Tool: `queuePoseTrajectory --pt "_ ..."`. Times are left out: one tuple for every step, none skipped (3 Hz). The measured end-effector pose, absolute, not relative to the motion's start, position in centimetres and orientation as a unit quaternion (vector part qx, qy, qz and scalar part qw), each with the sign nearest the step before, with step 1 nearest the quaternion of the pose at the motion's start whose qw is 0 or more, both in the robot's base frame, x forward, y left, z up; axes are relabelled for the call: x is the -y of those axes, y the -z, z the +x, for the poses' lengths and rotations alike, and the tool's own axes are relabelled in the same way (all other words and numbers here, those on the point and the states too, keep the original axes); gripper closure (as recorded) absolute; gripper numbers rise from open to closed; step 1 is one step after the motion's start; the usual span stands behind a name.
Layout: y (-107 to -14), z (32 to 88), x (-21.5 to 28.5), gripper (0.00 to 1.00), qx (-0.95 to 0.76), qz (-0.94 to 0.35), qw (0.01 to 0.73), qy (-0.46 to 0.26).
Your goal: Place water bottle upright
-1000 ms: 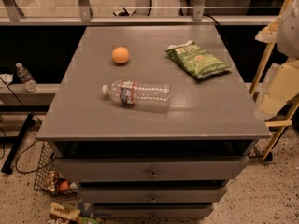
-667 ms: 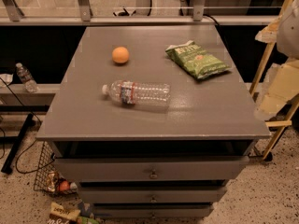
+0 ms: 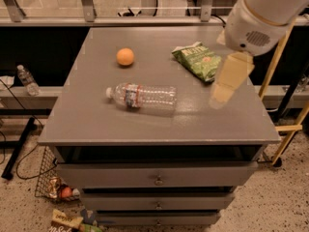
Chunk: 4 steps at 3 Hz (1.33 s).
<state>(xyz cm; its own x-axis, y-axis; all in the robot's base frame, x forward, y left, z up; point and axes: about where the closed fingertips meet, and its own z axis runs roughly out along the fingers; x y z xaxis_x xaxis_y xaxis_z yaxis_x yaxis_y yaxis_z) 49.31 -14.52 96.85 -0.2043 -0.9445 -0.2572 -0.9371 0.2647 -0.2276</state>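
The water bottle (image 3: pixel 142 96) lies on its side near the middle of the grey cabinet top (image 3: pixel 96 124). Its white cap points left and its red, white and blue label band is near the cap end. My gripper (image 3: pixel 218 99) hangs from the white arm (image 3: pixel 260 18) at the upper right. It is above the right side of the top, to the right of the bottle's base and apart from it, and holds nothing that I can see.
An orange (image 3: pixel 125 57) sits at the back left and a green chip bag (image 3: pixel 199 59) at the back right, partly behind my gripper. A small clear bottle (image 3: pixel 28 80) stands on a ledge to the left. A wire basket (image 3: pixel 53 182) is on the floor. A yellow frame (image 3: pixel 286 128) stands at the right.
My arm and gripper have swung in from the right edge to over the right side of the cabinet top. The bottle, orange and chip bag have not moved.
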Motion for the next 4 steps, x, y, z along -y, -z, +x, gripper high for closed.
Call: queuePoseTrajectory --pt "-95.0 52.3 10.5 0.0 -0.785 -0.597 0.166 -0.014" --pt "-93.8 54.0 6.8 0.0 -0.786 -0.602 0.141 -0.02" --pt "-92.8 54.6 3.4 0.0 -0.779 -0.616 0.116 -0.023" --pt "-92.0 54.3 -0.3 0.0 -0.758 -0.645 0.097 -0.013"
